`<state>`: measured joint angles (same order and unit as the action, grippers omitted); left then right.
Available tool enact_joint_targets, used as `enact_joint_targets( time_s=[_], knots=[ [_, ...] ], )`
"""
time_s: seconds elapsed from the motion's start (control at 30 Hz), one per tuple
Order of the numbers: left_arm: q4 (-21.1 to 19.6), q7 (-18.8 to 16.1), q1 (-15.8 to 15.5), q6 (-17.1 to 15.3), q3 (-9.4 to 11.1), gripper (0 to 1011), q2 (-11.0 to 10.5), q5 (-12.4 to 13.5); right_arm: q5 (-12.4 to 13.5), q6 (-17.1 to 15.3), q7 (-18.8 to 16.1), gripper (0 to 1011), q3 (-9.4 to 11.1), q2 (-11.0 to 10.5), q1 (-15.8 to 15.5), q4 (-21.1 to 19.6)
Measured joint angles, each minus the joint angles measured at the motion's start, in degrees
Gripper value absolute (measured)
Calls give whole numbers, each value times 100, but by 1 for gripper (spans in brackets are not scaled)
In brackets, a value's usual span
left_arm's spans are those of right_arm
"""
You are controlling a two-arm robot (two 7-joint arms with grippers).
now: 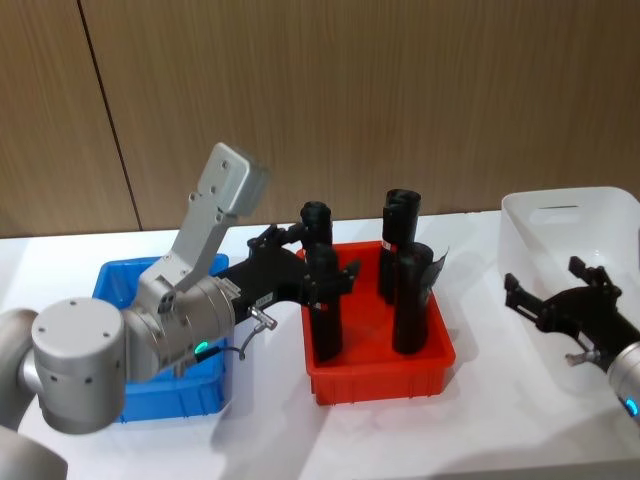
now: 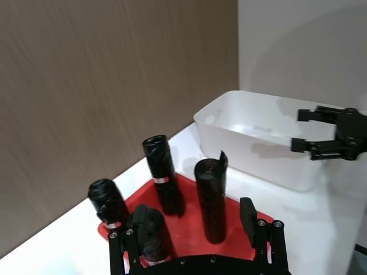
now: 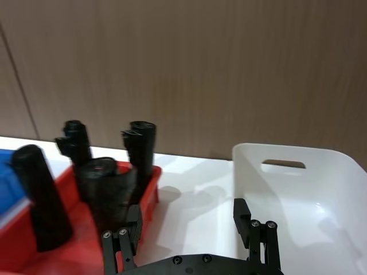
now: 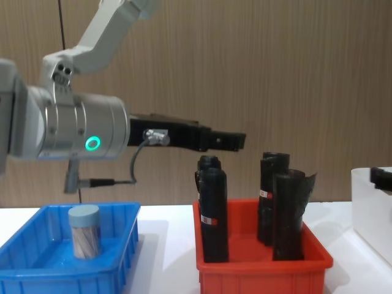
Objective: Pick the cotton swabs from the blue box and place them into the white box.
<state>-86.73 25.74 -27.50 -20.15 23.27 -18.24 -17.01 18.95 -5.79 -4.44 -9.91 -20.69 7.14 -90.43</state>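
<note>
One jar in sight: the cotton swabs (image 4: pixel 84 231) stand in the blue box (image 4: pixel 131 242), lid up, near the middle of its floor.
Long axis: vertical, so the lid faces up and the round side wall faces outward all round.
Left gripper (image 4: pixel 231 141): raised high over the red bin (image 1: pixel 380 375), above the black rolls (image 1: pixel 412 300), pointing toward the robot's right; fingers spread wide and holding nothing.
Key relation: the jar lies to the left of and well below the left gripper's tips, back along the arm's own line. The tool points away from its target, so I judge it must draw back leftward and drop before any grasp.
Nearer arm: the left, by a wide margin, since the blue box sits on its side.
Right gripper (image 2: pixel 299 129): hovers at the white box (image 1: pixel 570 215), fingers apart, empty, well apart from the jar.
Destination: the white box stands far right, with the red bin between it and the blue box.
Risk: the tall rolls stand in the carry path.
</note>
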Motion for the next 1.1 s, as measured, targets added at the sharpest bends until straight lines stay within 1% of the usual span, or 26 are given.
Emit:
enact_joint_targets(
  time_s=[0.07, 0.13, 0.27, 0.37, 0.43, 0.47, 0.6, 0.67, 0.73, 0.8, 0.87, 1.1],
  knots=[
    [-57, -233, 128, 183, 26, 1004, -34, 52, -41, 63, 12, 1002, -48, 23, -129, -174],
    [-84, -336, 184, 260, 37, 1004, -50, 74, -82, 121, 22, 1001, -96, 45, -256, -346],
    [-175, -684, 379, 529, 76, 1004, -103, 150, -145, 223, 37, 1001, -177, 81, -465, -629],
    [-217, -846, 469, 656, 93, 1004, -126, 187, -189, 297, 50, 1001, -230, 105, -609, -825],
    [-276, -1077, 596, 834, 120, 1004, -161, 238, -213, 338, 58, 1001, -263, 118, -690, -939],
    [-276, -1077, 596, 834, 120, 1004, -161, 238, -213, 338, 58, 1001, -263, 118, -690, -939],
    [-363, -1421, 784, 1095, 158, 1004, -210, 313, -247, 377, 65, 1001, -297, 133, -779, -1055],
    [-393, -1535, 851, 1185, 172, 1004, -227, 340, -250, 382, 66, 1001, -304, 136, -793, -1072],
    [-453, -1766, 978, 1360, 196, 1004, -260, 390, -250, 383, 67, 1001, -304, 136, -795, -1076],
    [-468, -1826, 1014, 1405, 204, 1004, -270, 403, -251, 384, 67, 1001, -304, 136, -796, -1077],
    [-524, -2039, 1132, 1574, 227, 1004, -302, 452, -251, 384, 66, 1001, -305, 136, -798, -1081],
    [-623, -2409, 1336, 1857, 269, 1004, -354, 535, -250, 385, 66, 1002, -303, 136, -798, -1082]
  ],
)
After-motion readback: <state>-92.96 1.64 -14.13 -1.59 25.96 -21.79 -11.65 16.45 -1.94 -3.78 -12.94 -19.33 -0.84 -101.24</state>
